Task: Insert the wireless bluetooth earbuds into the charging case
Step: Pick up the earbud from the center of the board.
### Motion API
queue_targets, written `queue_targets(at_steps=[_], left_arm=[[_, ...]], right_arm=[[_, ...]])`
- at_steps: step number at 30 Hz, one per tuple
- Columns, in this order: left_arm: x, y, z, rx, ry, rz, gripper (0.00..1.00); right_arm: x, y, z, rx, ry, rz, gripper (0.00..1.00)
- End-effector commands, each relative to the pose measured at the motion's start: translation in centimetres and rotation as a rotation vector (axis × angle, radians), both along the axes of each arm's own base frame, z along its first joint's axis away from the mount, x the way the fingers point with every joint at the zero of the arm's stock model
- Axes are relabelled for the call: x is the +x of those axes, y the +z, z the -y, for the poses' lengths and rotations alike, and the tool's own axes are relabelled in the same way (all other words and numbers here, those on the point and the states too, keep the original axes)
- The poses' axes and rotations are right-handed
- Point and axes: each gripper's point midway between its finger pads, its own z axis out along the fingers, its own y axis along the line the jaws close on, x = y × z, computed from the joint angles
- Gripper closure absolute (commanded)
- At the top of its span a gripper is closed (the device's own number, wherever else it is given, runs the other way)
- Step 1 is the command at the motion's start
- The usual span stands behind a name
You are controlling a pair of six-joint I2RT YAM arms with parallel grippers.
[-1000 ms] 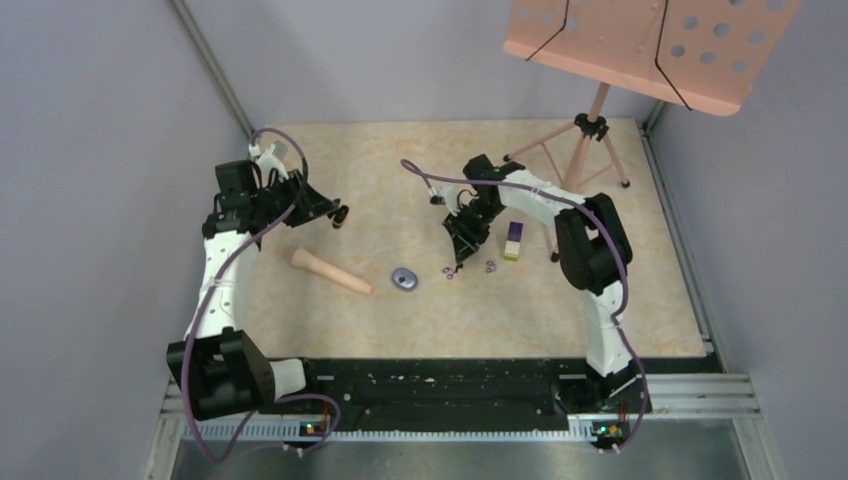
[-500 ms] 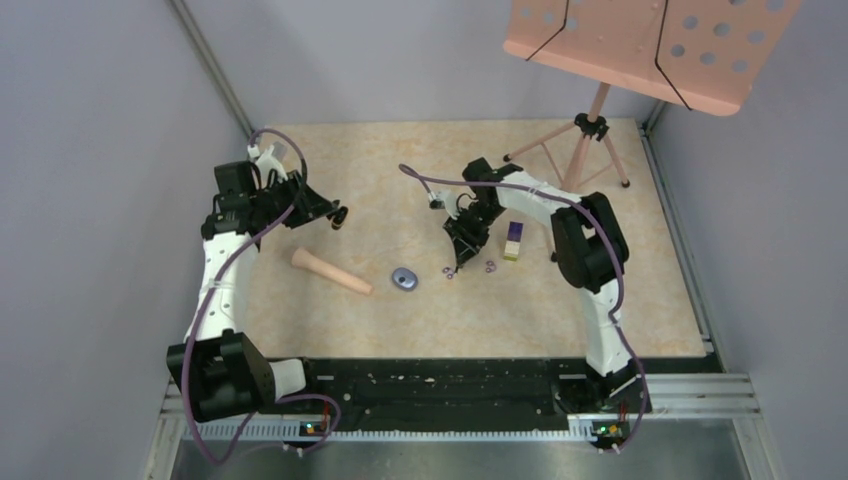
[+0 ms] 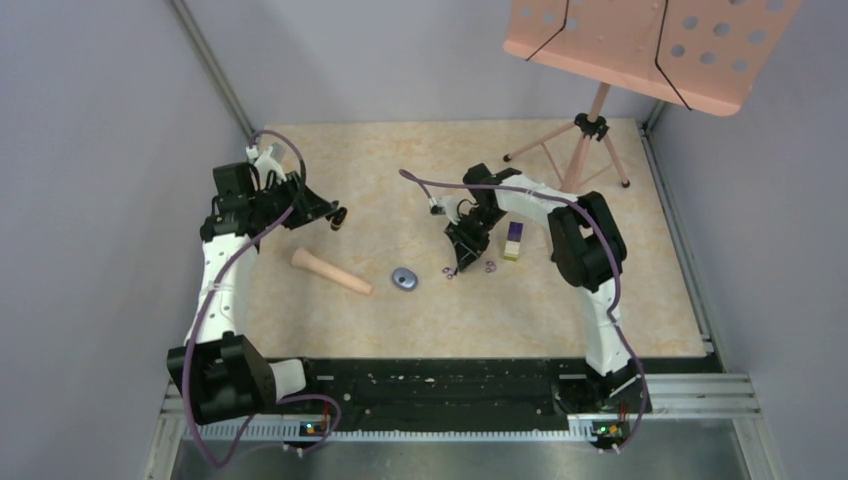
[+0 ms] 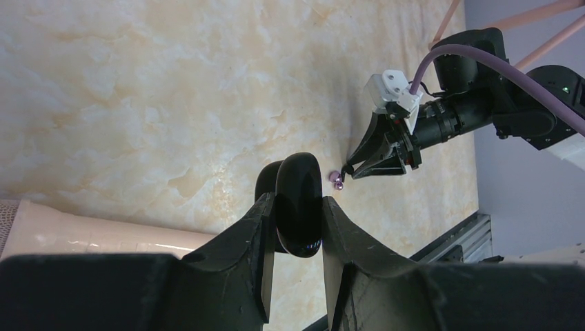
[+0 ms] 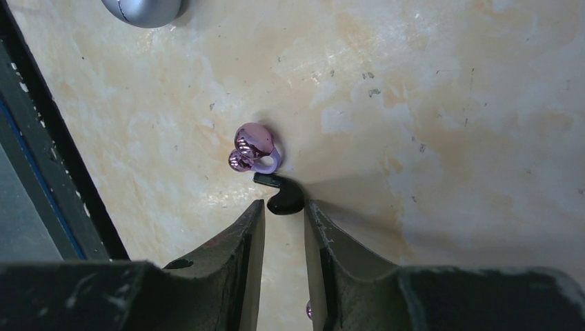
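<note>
My right gripper [image 3: 456, 266] points down at the table, and its fingertips [image 5: 284, 207] close on a small black earbud [image 5: 283, 198] lying on the surface. A pale purple ring-like earbud [image 5: 254, 149] lies just ahead of it, touching the black one. Another purple bud [image 3: 490, 266] lies to the right in the top view. My left gripper [image 3: 337, 214] is at the far left and is shut on a glossy black oval charging case [image 4: 298, 176], held above the table. The other black bud is not in view.
A grey-blue oval case [image 3: 404, 279] lies left of the right gripper. A pink rod [image 3: 331, 272] lies further left. A purple-and-yellow block [image 3: 513, 241] stands right of the right gripper. A pink music stand [image 3: 596, 115] is at the back right.
The right wrist has shifted slightly toward me and settled lower over the buds. The left arm has barely moved.
</note>
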Motion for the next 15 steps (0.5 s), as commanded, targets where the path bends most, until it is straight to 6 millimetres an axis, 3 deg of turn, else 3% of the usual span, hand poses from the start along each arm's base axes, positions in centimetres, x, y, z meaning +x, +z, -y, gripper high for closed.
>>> queue_targets(at_steps=[1, 15], left_arm=[[0.0, 1.0, -0.3, 0.010, 0.006, 0.052, 1.00], [-0.2, 0.7, -0.3, 0.004, 0.014, 0.042, 1.00]], right_arm=[[-0.7, -0.8, -0.1, 0.006, 0.030, -0.003, 0.73], [-0.8, -1.8, -0.2, -0.040, -0.013, 0.009, 0.71]])
